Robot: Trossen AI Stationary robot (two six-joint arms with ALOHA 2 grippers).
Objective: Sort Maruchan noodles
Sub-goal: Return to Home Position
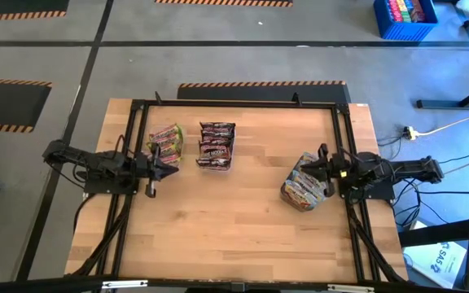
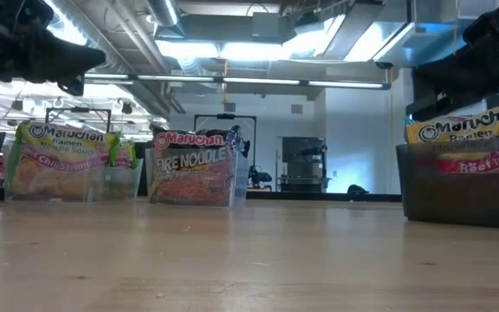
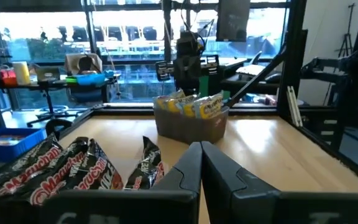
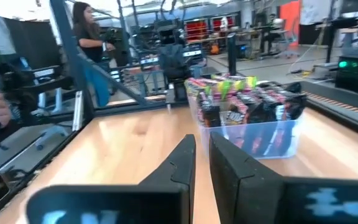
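Two clear bins and one dark grey bin of Maruchan noodles stand on the wooden table. One holds yellow-green and pink packets (image 1: 166, 142), one dark maroon packets (image 1: 216, 145), one yellow packets (image 1: 302, 187). The low view shows them as the left bin (image 2: 59, 160), the middle bin (image 2: 193, 165) and the right bin (image 2: 466, 169). My left gripper (image 1: 172, 171) is shut and level, just near of the yellow-green bin, holding nothing. My right gripper (image 1: 310, 168) is shut and level above the yellow bin's far edge, also holding nothing. In the wrist views both the left gripper (image 3: 201, 155) and the right gripper (image 4: 202, 149) have nothing between their fingers.
A black metal frame (image 1: 234, 104) runs along the table's far, left and right edges. Bare wood lies between the bins and across the near half of the table (image 1: 234, 236). A person (image 4: 89, 37) stands in the room beyond the table.
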